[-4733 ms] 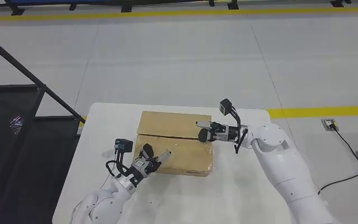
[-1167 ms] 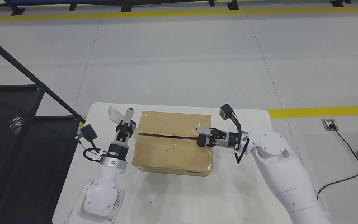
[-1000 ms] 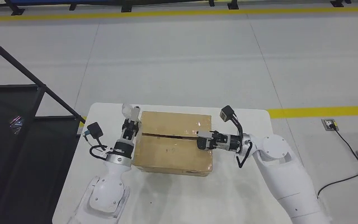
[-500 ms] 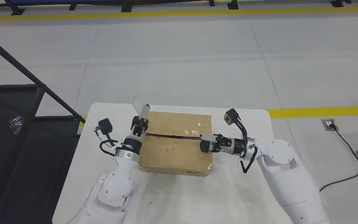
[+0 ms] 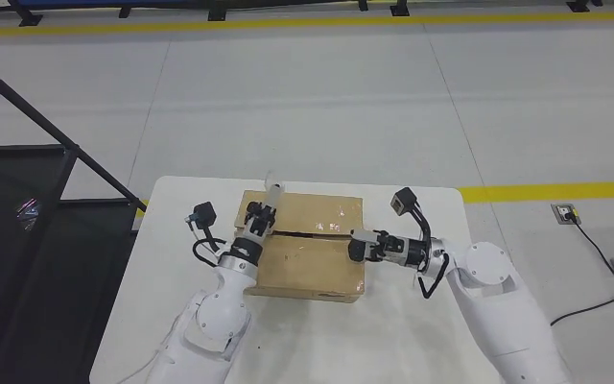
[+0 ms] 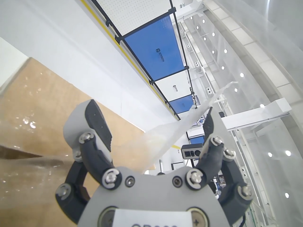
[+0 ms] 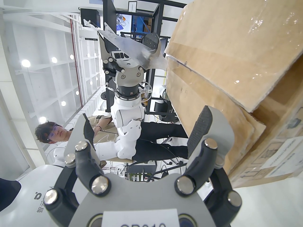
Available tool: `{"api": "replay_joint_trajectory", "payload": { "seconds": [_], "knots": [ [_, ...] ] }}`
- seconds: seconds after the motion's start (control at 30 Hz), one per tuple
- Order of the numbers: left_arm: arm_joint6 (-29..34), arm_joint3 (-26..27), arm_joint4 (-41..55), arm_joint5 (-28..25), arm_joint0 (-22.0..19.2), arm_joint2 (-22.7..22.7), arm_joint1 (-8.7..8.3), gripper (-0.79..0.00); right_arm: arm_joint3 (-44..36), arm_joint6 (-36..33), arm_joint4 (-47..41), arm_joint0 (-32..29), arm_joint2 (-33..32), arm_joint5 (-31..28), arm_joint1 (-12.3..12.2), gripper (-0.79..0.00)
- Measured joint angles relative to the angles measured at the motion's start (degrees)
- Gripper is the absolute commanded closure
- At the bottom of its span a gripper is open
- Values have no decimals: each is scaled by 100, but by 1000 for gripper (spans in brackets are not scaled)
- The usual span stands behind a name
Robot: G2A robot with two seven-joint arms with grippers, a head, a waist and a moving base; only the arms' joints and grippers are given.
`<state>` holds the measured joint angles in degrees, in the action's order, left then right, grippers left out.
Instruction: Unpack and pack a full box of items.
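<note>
Here, the left hand (image 6: 151, 114) is held with its fingers spread wide over the left part of the cardboard box (image 5: 307, 259). A strip of clear tape (image 6: 176, 129) is seen rising from the box top between those fingers. It clings to the tip of one finger (image 6: 209, 122), stuck there rather than pinched, and its free end is curled above that tip. In the top view the strip is seen standing up from the hand, tilted toward the far side of the box.

The right hand (image 7: 145, 119) is likewise spread and is held at the right end of the box, level with the seam (image 5: 307, 233). One of its fingers lies just beside the end edge of the top flaps; whether the cardboard is touched cannot be told.

The box is of brown corrugated cardboard and is set flat near the middle of the white tabletop (image 5: 384, 326). Its top is closed by two long flaps that meet along the seam, where a thin dark gap is visible. Glossy glints of clear film are scattered over both flaps. At the right end one top flap (image 7: 236, 72) is raised slightly off the layer beneath, so its corrugated edge is exposed. A white label (image 7: 281, 157) with printed symbols is fixed to the end face below.
</note>
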<state>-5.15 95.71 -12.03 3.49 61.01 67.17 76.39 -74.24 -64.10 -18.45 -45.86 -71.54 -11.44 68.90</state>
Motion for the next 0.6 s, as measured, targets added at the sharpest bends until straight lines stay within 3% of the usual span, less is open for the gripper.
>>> {"api": "replay_joint_trajectory", "payload": {
  "seconds": [0.6],
  "knots": [
    [112, -188, -168, -54, -43, -225, 129, -785, 111, 77, -257, -25, -91, -294, -64, -785]
  ]
}}
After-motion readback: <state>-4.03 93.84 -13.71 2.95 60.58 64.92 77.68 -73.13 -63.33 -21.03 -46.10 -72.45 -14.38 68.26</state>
